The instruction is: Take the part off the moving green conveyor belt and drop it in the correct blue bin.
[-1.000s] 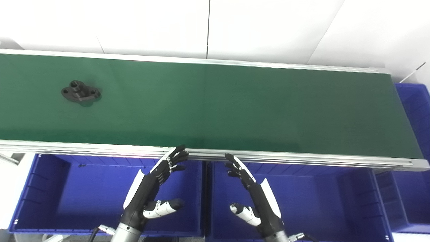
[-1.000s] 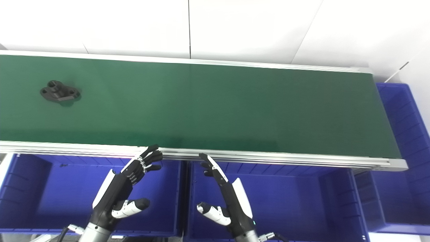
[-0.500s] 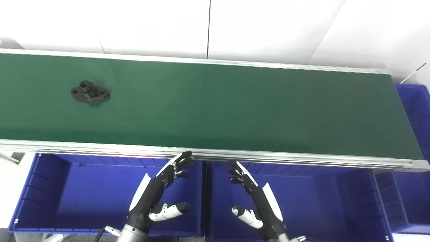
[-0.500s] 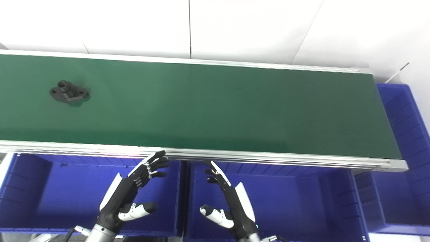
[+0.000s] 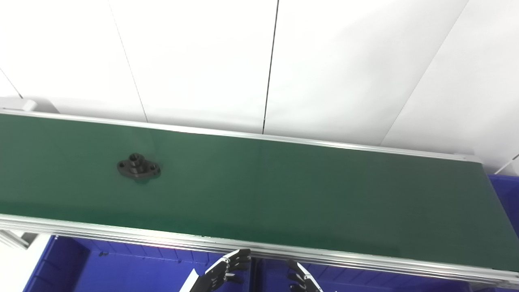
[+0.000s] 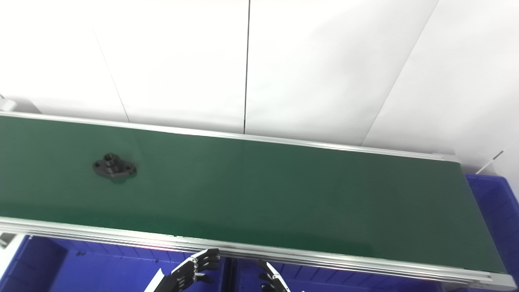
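A black flanged part (image 5: 139, 168) with a raised hub lies on the green conveyor belt (image 5: 284, 186), left of the middle; it also shows in the right eye view (image 6: 114, 167). Only the fingertips of my left hand (image 5: 225, 272) and right hand (image 5: 301, 280) show at the bottom edge, below the belt's near rail and above the blue bins. The fingers of both are spread apart and hold nothing. Both hands are far from the part.
Blue bins (image 5: 121, 271) sit below the belt's near aluminium rail (image 5: 121, 234). Another blue bin (image 6: 494, 202) stands at the belt's right end. A white panelled wall (image 5: 259, 61) rises behind the belt.
The camera has tilted up, so the whole scene sits lower and the hands are mostly cut off. The part has ridden the belt to the right.
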### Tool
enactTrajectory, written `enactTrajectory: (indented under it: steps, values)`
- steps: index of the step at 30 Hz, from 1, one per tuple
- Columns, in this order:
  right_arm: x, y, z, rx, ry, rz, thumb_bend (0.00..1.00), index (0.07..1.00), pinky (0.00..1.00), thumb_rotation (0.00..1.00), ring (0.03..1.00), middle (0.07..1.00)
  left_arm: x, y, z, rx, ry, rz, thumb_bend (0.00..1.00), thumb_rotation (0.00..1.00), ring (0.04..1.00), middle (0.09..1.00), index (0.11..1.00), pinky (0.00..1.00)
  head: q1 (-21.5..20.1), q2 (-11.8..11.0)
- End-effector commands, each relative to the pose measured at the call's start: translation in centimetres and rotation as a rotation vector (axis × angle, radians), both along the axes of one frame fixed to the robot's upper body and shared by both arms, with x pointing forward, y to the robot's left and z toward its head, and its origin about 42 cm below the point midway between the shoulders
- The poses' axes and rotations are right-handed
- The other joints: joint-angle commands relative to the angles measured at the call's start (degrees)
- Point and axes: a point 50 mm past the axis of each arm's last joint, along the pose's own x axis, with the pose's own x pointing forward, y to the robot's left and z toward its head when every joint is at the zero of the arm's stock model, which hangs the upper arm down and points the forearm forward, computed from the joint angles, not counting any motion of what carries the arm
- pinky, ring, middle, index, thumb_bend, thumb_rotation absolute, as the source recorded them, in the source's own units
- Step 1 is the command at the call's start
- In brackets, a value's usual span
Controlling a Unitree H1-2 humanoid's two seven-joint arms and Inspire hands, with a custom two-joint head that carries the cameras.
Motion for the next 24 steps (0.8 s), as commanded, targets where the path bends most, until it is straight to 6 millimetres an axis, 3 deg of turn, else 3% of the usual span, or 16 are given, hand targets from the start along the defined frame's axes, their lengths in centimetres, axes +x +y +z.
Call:
enactTrajectory:
  steps: [1,9,20,24]
  values:
    - [0.4,-0.1,0.8,0.047,-0.067,-0.005,0.90,0.907,0.77,0.95,0.856,0.912,0.2,-0.1,0.4,-0.009,-0.052,0.001,0.79,0.68,0.797,0.830,0.835,0.68,0.40,-0.23]
    - [0.7,-0.9,2.9,0.064,-0.142,-0.060,0.88,0.917,0.73,1.00,0.819,0.902,0.6,-0.8,0.1,-0.007,-0.052,-0.023,0.78,0.68,0.795,0.828,0.832,0.67,0.82,-0.85]
    - [0.9,-2.3,5.3,0.081,-0.199,-0.049,0.84,0.925,0.76,0.85,0.867,0.922,0.5,-1.7,0.7,-0.015,-0.080,-0.017,0.77,0.67,0.796,0.830,0.836,0.67,1.09,1.13]
    - [1.1,-2.3,6.5,0.049,-0.258,-0.027,0.85,0.934,0.78,0.85,0.877,0.928,0.6,-1.7,0.8,-0.018,-0.084,-0.023,0.77,0.67,0.802,0.835,0.839,0.67,0.63,2.13]
